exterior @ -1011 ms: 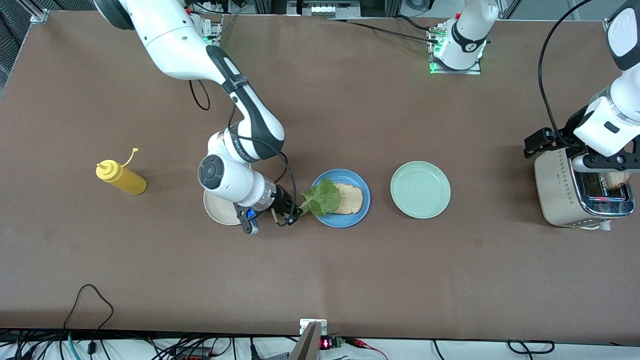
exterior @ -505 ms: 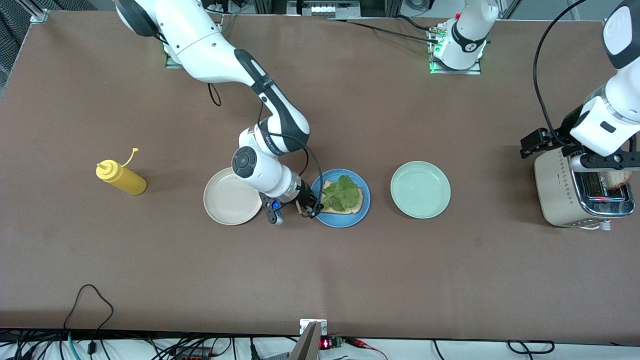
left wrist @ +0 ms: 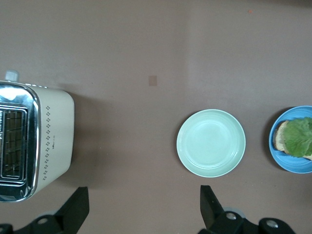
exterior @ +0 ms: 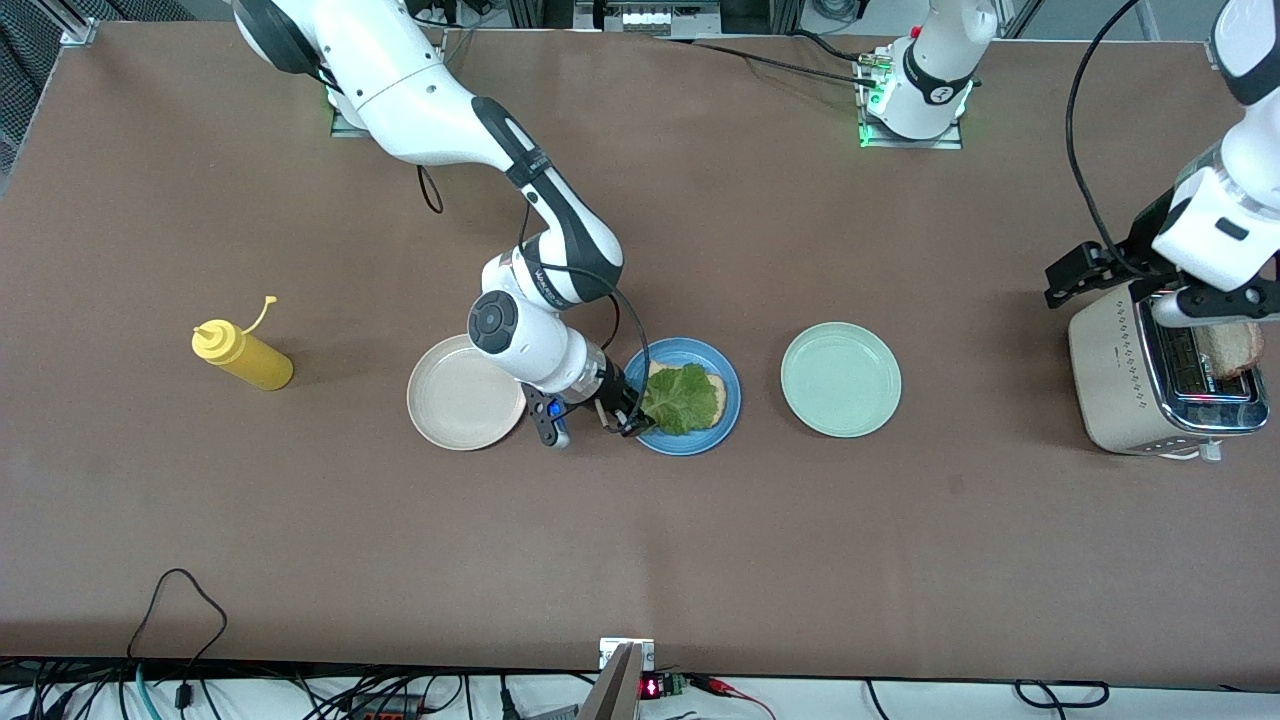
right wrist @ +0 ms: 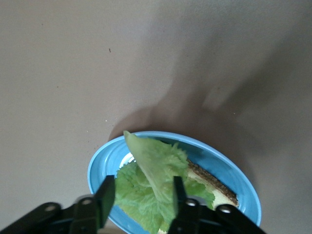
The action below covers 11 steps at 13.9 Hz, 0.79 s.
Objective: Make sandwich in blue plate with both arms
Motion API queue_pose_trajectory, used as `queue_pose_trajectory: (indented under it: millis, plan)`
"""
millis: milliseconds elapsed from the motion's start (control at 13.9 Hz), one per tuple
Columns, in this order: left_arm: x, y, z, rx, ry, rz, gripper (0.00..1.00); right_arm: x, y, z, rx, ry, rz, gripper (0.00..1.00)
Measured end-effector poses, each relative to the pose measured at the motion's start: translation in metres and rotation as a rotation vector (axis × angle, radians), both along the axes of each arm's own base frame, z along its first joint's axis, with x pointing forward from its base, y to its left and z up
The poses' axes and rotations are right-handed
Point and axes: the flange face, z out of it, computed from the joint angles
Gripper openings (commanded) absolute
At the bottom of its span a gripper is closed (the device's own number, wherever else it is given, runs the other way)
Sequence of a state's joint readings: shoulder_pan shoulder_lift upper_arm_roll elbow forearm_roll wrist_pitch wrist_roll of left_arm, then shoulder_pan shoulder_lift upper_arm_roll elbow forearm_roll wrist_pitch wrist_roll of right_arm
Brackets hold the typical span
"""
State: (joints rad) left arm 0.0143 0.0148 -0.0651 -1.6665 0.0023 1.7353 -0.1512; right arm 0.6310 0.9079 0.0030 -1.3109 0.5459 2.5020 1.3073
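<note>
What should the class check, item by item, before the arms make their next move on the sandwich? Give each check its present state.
1. Lettuce lies on the bread slice in the blue plate: ok.
2. Right gripper has let go of the leaf: cannot tell; its fingers flank the leaf's stem end.
3. Second bread slice ready: ok, it stands in the toaster.
4. Left gripper open above the toaster: ok.
5. Pale green plate lies between toaster and blue plate: ok, it carries nothing.
</note>
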Motion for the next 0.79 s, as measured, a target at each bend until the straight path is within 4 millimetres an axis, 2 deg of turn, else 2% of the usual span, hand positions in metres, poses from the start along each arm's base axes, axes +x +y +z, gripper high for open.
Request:
queue_pose_trajectory:
  millis: [144,289,433,577,794]
  plan:
    - [-0.011,0.000,0.015,0.001,-0.005,0.006,1.00,0.004,-0.003,0.004,0.000,-0.009,-0.004,1.00]
    - [-0.018,0.000,0.022,0.001,0.005,0.048,1.00,0.012,-0.009,0.012,-0.009,-0.018,0.005,1.00]
    - [-0.021,-0.008,0.024,0.000,0.004,0.064,1.00,0.025,-0.028,0.035,-0.028,-0.016,0.064,1.00]
    - [-0.021,-0.015,0.024,-0.001,0.005,0.063,1.00,0.035,-0.060,0.076,-0.057,0.014,0.193,1.00]
    - [-0.021,-0.011,0.024,-0.001,0.004,0.071,1.00,0.039,-0.140,0.130,-0.103,0.018,0.390,1.00]
